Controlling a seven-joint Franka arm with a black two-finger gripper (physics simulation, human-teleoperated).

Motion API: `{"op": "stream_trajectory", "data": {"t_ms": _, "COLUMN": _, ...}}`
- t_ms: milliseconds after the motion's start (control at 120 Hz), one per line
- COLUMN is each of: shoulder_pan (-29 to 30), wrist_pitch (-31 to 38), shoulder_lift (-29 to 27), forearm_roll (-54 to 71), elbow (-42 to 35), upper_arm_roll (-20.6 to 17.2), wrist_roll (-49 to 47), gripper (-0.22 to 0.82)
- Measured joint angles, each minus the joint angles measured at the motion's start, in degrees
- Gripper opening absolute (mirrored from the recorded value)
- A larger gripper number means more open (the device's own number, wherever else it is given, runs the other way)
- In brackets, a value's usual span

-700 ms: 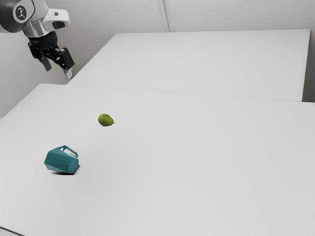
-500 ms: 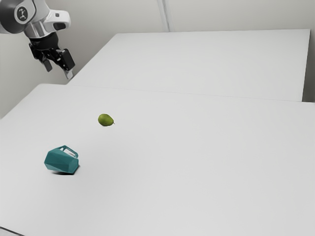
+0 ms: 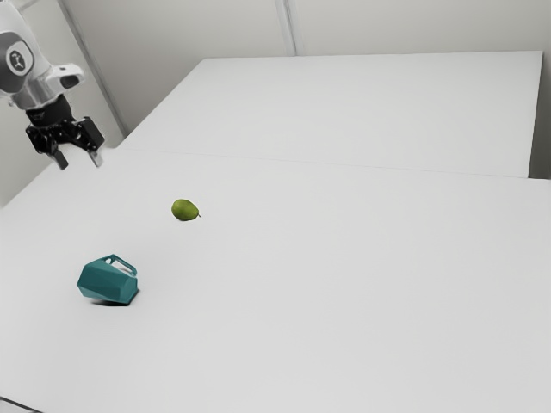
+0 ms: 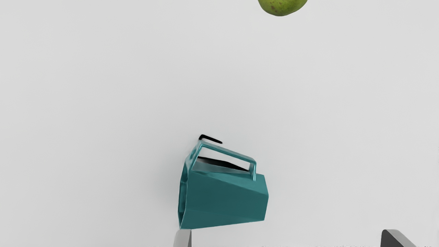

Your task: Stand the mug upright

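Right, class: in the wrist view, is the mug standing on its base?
No, the teal mug lies on its side, its open rim facing sideways along the table.

teal mug (image 4: 226, 199), green pear (image 3: 184, 210) with brown specks, plain white table (image 3: 327, 292)

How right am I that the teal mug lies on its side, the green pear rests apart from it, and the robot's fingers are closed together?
The fingers are open, not closed: the wrist view shows them wide apart. The rest holds: the teal mug lies on its side, and the green pear rests apart from it.
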Motion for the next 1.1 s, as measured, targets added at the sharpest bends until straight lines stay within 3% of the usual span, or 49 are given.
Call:
{"op": "stream_trajectory", "data": {"t_ms": 450, "shoulder_pan": 16.6, "wrist_pitch": -8.9, "shoulder_lift": 16.1, "forearm_roll": -17.2, "elbow": 2.4, "upper_arm_roll": 0.3, "wrist_roll": 2.5, "gripper": 0.6}}
{"op": "stream_trajectory", "data": {"t_ms": 850, "shoulder_pan": 17.8, "wrist_pitch": -11.1, "shoulder_lift": 24.8, "forearm_roll": -25.5, "elbow": 3.0, "upper_arm_roll": 2.2, "wrist_roll": 7.0, "gripper": 0.6}}
{"op": "stream_trajectory", "data": {"t_ms": 1100, "shoulder_pan": 17.8, "wrist_pitch": -11.3, "shoulder_lift": 26.3, "forearm_roll": -28.9, "elbow": 1.4, "upper_arm_roll": 2.3, "wrist_roll": 9.0, "gripper": 0.6}}
